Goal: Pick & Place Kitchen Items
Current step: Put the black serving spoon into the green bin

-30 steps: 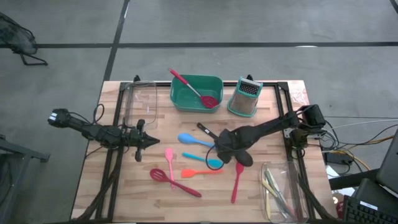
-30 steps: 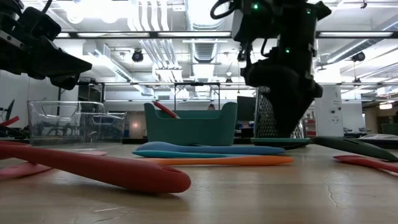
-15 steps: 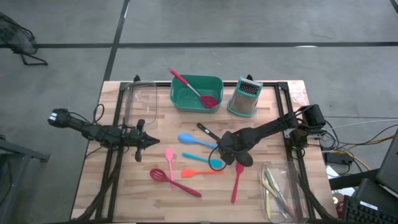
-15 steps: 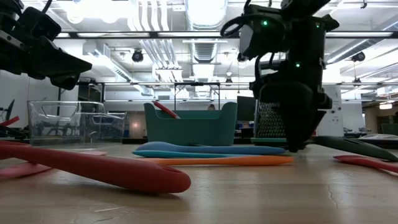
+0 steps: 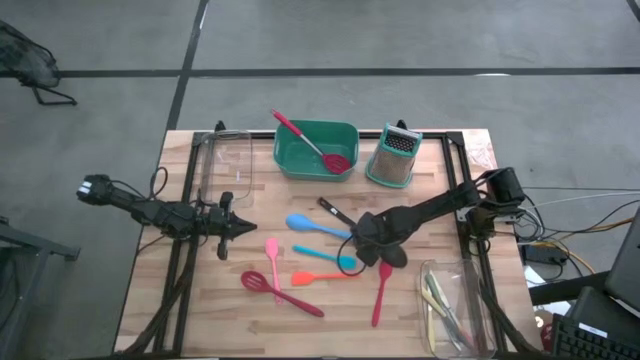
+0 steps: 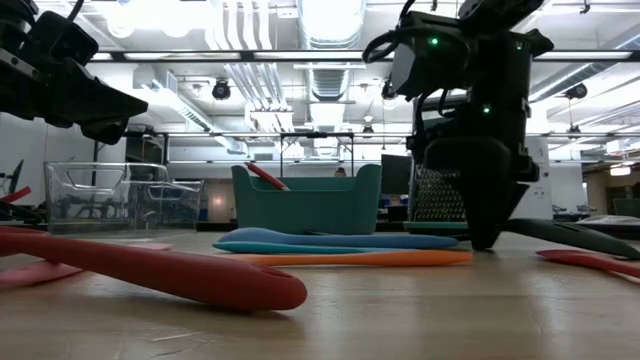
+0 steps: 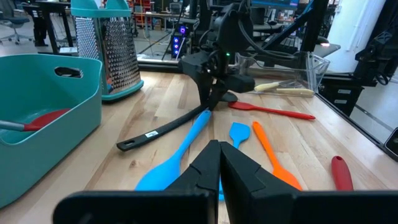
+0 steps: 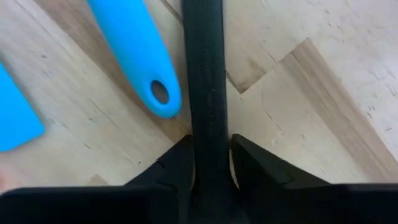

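A black utensil (image 5: 332,212) lies on the wooden table near its middle, with its head (image 5: 394,256) toward the right. My right gripper (image 5: 362,236) points down and is shut on the black utensil's handle. A blue spoon (image 5: 304,224), a blue spatula (image 5: 336,259), an orange spatula (image 5: 314,277), a pink spatula (image 5: 272,251), a red slotted spoon (image 5: 278,291) and a red spatula (image 5: 381,290) lie flat around it. My left gripper (image 5: 246,228) hovers shut at the table's left, holding nothing. My right gripper pinches the black utensil's handle (image 8: 204,93) between its two fingers (image 8: 177,163), near the head. The fingers come from above, pointing down, and stand across the handle. The black utensil lies on the table.
A teal tub (image 5: 300,160) holding a red spoon (image 5: 318,149) and a steel grater (image 5: 393,157) stand at the far edge. A clear bin (image 5: 226,160) sits at the far left. Another clear bin (image 5: 452,300) with pale utensils sits at the near right.
My right gripper has come down to the table over the black utensil's handle and shifted a little toward the table's right edge. The utensils lie where they were.
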